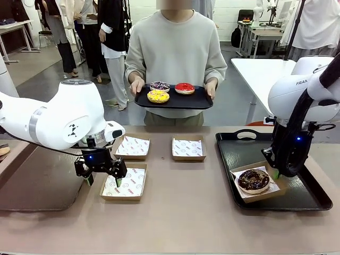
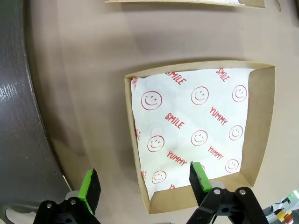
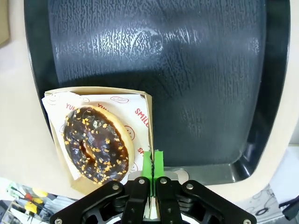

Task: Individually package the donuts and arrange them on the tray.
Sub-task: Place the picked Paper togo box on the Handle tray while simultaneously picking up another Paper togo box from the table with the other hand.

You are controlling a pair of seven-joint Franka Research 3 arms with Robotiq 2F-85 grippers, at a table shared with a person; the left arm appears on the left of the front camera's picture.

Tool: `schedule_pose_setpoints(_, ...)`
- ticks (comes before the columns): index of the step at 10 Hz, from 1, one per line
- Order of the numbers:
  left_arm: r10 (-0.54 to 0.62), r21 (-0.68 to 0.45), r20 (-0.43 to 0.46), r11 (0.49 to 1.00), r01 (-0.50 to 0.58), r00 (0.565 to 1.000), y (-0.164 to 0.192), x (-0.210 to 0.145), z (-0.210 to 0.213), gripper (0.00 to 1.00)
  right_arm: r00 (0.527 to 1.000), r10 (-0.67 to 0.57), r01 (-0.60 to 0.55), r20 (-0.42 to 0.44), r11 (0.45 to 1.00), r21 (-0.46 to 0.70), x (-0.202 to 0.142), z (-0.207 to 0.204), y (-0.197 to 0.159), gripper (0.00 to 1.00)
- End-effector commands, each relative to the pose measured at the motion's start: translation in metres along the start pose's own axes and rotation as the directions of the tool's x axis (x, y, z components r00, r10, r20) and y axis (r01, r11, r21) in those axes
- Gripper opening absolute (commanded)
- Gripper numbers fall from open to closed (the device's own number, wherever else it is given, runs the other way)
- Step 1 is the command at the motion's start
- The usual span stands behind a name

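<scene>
Right tool (image 3: 153, 161) is clamped shut on the wall of the box (image 3: 93, 90) holding the chocolate donut (image 3: 110, 140), at the near-left corner of the tray (image 1: 244, 149) — I'd settle it flat, wholly inside the rim, before letting go. Left tool (image 2: 144, 176) hangs, jaws apart, over an empty box (image 2: 264, 116); the other donuts (image 1: 158, 96) wait on the person's tray (image 1: 199, 101).

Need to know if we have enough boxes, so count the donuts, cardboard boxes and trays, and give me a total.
Donuts: 4
Cardboard boxes: 4
Trays: 3
Total: 11
</scene>
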State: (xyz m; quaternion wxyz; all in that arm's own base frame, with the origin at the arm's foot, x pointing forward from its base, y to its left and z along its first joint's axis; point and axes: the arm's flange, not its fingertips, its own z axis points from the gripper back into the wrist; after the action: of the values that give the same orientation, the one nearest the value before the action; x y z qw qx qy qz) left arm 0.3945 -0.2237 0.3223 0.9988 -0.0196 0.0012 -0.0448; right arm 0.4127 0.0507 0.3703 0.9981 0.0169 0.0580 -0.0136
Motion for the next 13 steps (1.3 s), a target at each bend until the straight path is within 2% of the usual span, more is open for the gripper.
schedule_pose_setpoints(1, 0.038, 0.013, 0.019, 0.999, -0.038, 0.999, -0.0044, 0.0081, -0.001, 1.0, 1.0, -0.027, 0.027, 0.007, 1.0, -0.004, 0.0073, -0.0022, 0.0047, 0.01)
schedule_pose_setpoints(10, 0.059, 0.015, 0.001, 0.998, -0.059, 0.998, -0.005, 0.0147, -0.005, 1.0, 1.0, -0.011, 0.011, -0.008, 1.0, 0.022, 0.0073, -0.0046, 0.0082, 0.01)
schedule_pose_setpoints(11, 0.057, 0.004, 0.011, 0.998, -0.057, 0.998, -0.0049, 0.014, -0.0026, 0.4, 1.0, 0.009, -0.009, -0.005, 0.999, 0.031, 0.0061, -0.0045, 0.0078, 0.59)
schedule_pose_setpoints(12, 0.057, 0.004, 0.012, 0.998, -0.057, 0.998, -0.0052, 0.0138, -0.0007, 0.4, 1.0, 0.01, -0.01, -0.006, 0.999, 0.032, 0.006, -0.0049, 0.0076, 0.59)
schedule_pose_setpoints(13, 0.057, 0.008, 0.011, 0.998, -0.057, 0.998, -0.0043, 0.0142, -0.0002, 0.0, 1.0, 0.009, -0.009, -0.008, 0.999, 0.035, 0.0065, -0.0055, 0.0071, 1.0)
